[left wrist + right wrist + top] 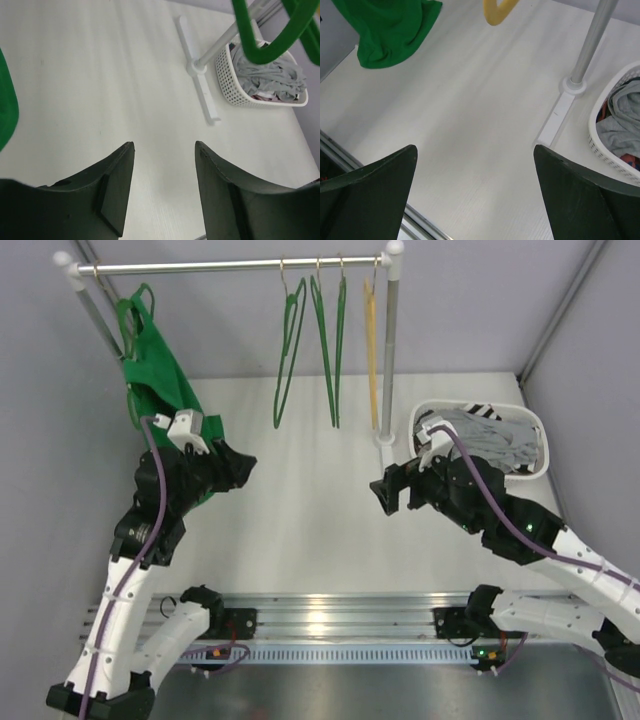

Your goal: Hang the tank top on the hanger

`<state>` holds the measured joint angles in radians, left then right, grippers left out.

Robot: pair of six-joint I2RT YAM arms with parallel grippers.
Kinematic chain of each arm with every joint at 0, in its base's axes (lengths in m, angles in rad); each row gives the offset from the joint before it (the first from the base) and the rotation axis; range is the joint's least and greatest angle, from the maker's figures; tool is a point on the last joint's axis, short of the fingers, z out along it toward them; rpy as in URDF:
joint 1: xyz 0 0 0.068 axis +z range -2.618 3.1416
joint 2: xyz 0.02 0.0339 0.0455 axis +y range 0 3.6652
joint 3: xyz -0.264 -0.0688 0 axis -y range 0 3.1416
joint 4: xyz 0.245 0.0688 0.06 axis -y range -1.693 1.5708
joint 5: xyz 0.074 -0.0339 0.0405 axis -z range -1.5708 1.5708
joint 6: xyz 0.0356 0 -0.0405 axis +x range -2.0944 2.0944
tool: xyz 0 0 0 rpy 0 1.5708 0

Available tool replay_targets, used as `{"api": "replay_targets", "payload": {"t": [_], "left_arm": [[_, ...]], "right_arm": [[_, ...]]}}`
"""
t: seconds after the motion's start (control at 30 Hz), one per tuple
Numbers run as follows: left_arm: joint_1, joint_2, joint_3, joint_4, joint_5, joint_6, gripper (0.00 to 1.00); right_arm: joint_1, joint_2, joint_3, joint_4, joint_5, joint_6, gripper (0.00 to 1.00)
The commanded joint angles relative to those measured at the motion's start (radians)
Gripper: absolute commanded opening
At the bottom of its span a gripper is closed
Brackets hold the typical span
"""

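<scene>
The bright green tank top [155, 365] hangs from the left end of the rail, its lower part behind my left arm; whether a hanger is inside it I cannot tell. It also shows in the right wrist view [390, 30] and at the left edge of the left wrist view [7, 110]. Three thin green hangers [290, 345] hang mid-rail and show in the left wrist view [255, 35]. My left gripper [243, 464] [164, 150] is open and empty, just right of the tank top. My right gripper [382, 490] [474, 150] is open and empty above the table.
A yellow hanger [372, 340] [497, 10] hangs by the right rack pole [390, 350] [592, 40]. The rack foot [200, 90] lies on the table. A white basket [535, 425] [230, 80] [600, 145] of grey clothes stands at the right. A metal rail [330, 615] runs along the near edge.
</scene>
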<state>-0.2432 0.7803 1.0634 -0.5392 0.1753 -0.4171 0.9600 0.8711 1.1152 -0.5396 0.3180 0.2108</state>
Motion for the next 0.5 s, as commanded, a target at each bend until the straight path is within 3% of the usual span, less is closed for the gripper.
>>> {"api": "replay_targets", "payload": {"t": [0.0,0.23,0.47], "left_arm": [[-0.005,-0.075,-0.094,0.021,0.018,-0.069,0.56],[-0.013,-0.156,-0.275,0.031,0.07,-0.078,0.55],[-0.015,-0.161,-0.303,0.031,0.072,-0.043,0.55]], "right_arm": [[-0.006,-0.024,-0.037,0.04,0.041,0.067,1.0],[-0.006,0.011,-0.1,-0.003,0.104,0.166,1.0],[-0.007,0.028,-0.147,0.027,0.113,0.226,1.0]]}}
